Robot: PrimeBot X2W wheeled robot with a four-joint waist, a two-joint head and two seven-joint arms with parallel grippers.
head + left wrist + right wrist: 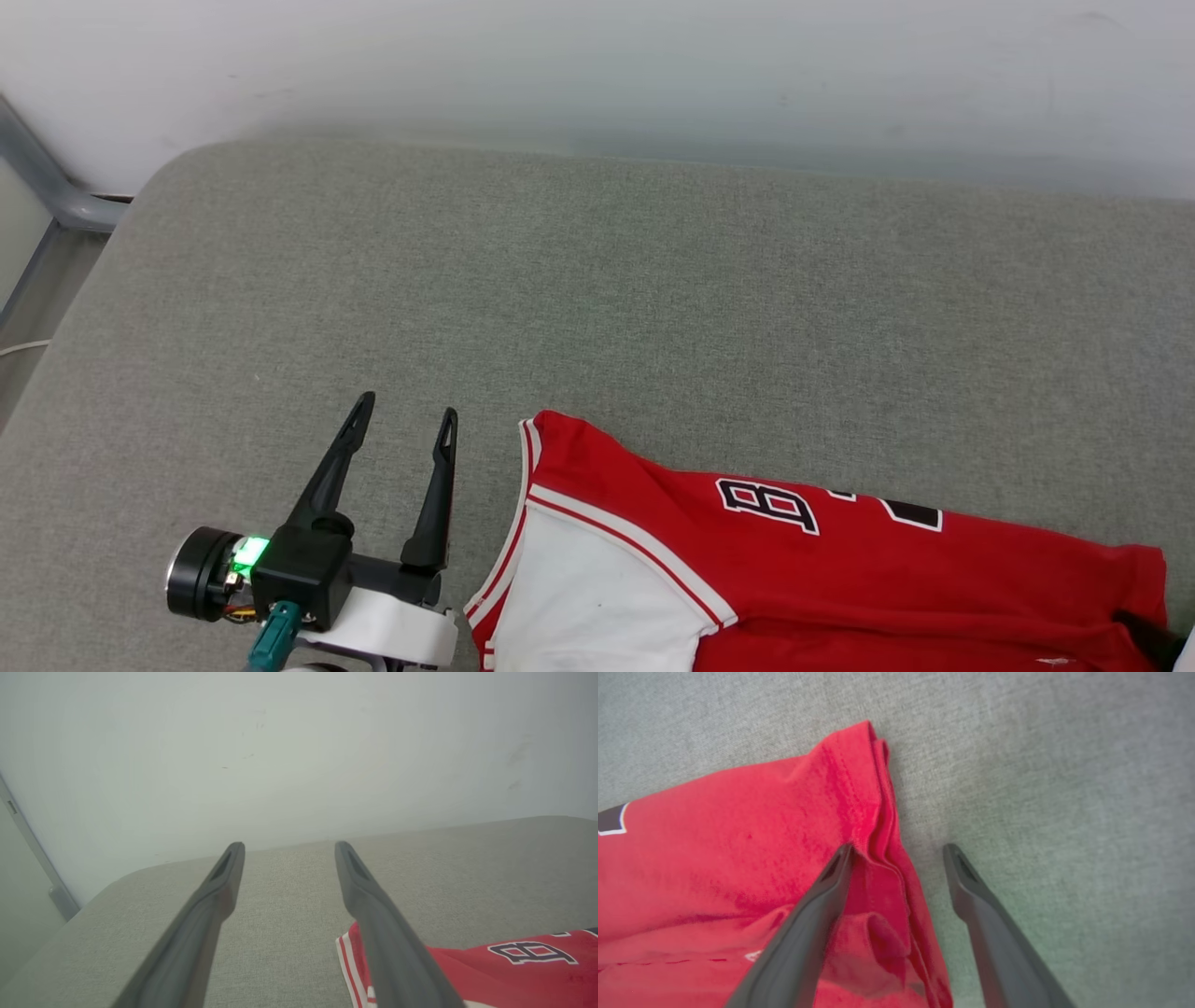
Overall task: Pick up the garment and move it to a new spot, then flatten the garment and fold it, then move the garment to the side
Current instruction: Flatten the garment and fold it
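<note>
The garment (840,569), a red jersey with a white sleeve, striped trim and black white-outlined characters, lies spread on the grey cushion at the lower right of the head view. My left gripper (406,420) stands open just left of its striped sleeve edge, nothing between the fingers. The left wrist view shows that gripper (288,851) open above bare cushion, the garment (514,970) to its right. In the right wrist view my right gripper (899,851) is open over the garment's (738,849) bunched red hem edge, one finger over cloth, the other over cushion.
The grey upholstered surface (597,299) stretches wide behind and left of the jersey. A pale wall (597,65) runs along its far edge. At the far left a grey metal bar (47,177) and the cushion's rounded corner mark the edge.
</note>
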